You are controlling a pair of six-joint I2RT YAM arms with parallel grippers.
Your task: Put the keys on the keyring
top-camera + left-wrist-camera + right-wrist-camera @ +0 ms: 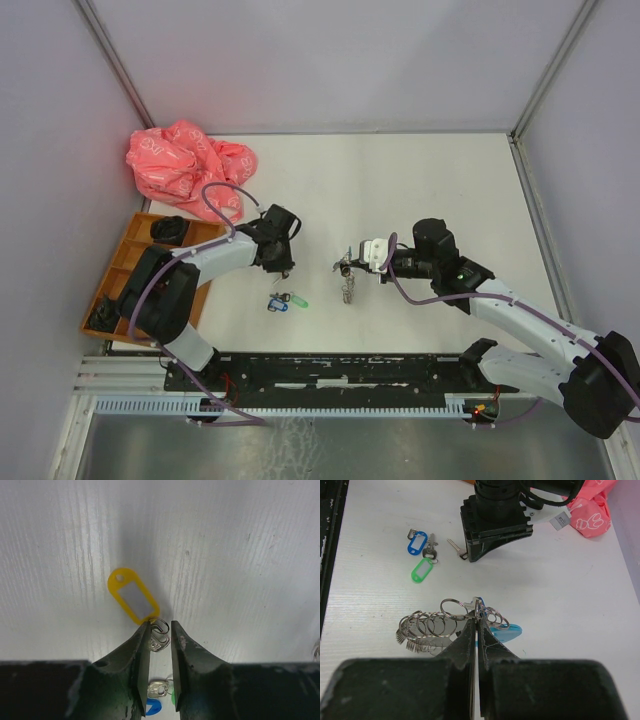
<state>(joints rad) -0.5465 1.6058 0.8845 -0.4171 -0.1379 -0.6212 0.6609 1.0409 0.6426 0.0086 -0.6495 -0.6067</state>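
Centre of the overhead view: the left gripper [281, 266] points down at the table [440, 180]. The right gripper [350, 264] is just to its right, near it but apart.

Left wrist view:
- The yellow tag [133, 595] lies flat at mid-frame, tilted, with its lower end at the fingertips.
- Its small ring and key [159, 640] sit in the narrow gap between the jaws.
- The finger on the left of the frame looks to touch the ring.
- Cannot tell whether the jaws pinch the key or only straddle it.

Right wrist view:
- The jaws are clenched on one ring of the keyring [427, 626] at frame centre.
- The keyring is a run of overlapping metal rings trailing left of the jaws, with a light-blue piece [511, 632] just to their right.
- Cannot tell whether the trailing rings rest on the table.
- The blue tag [417, 542] and green tag [421, 571] lie at upper left, close together, with small keys beside them.
- The left gripper stands just right of them.

Overhead, both tags lie just below the left gripper and left of the keyring. A pink bag [185, 160] sits at upper left. An orange tray [125, 262] is at the left edge, partly under the left arm.
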